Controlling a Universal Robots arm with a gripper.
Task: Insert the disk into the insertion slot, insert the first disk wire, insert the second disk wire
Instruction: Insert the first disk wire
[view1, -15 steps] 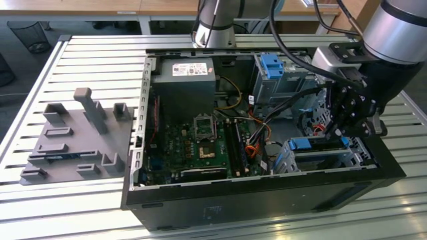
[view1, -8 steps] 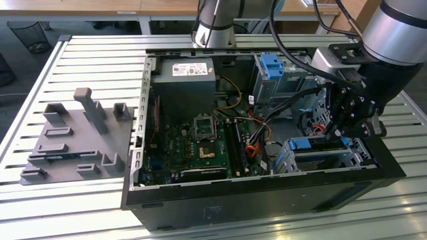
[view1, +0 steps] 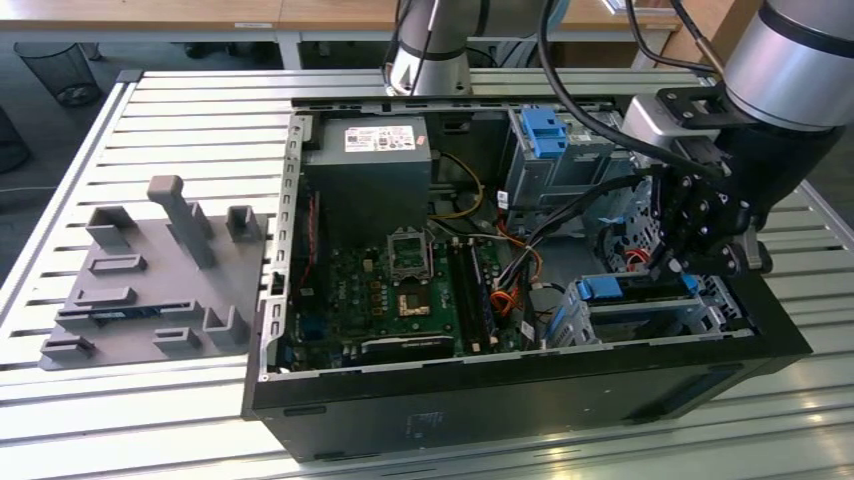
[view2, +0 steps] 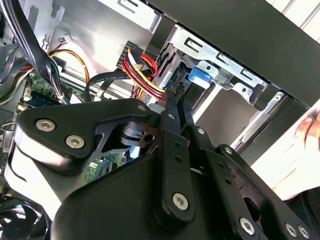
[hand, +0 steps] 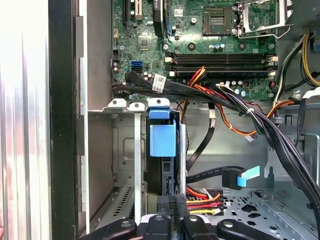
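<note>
i observe the open computer case (view1: 534, 390) lying on the slatted worktop (view1: 174, 110), with a grey fixture block (view1: 134, 280) beside it toward the exterior view's left; the arm reaches down into the case corner toward the exterior view's right; the disk (hand: 162, 141) sits in the insertion slot (view1: 577, 318), seen edge-on in the first wrist view with its blue carrier tab at the open end of the cage; i note the hand (view2: 175, 97) just beside that tab, its fingers (hand: 165, 205) drawn close together; the end of the red-and-yellow wire bundle (view2: 145, 75) lies at the fingertips and, as far as i can judge, is clamped between them; the bundle's end is near the disk edge, though i cannot tell whether it touches the disk; a black cable with a light blue tab (hand: 245, 176) lies loose on the case floor, apart from the disk; the motherboard (hand: 200, 30) lies beyond the cage.
</note>
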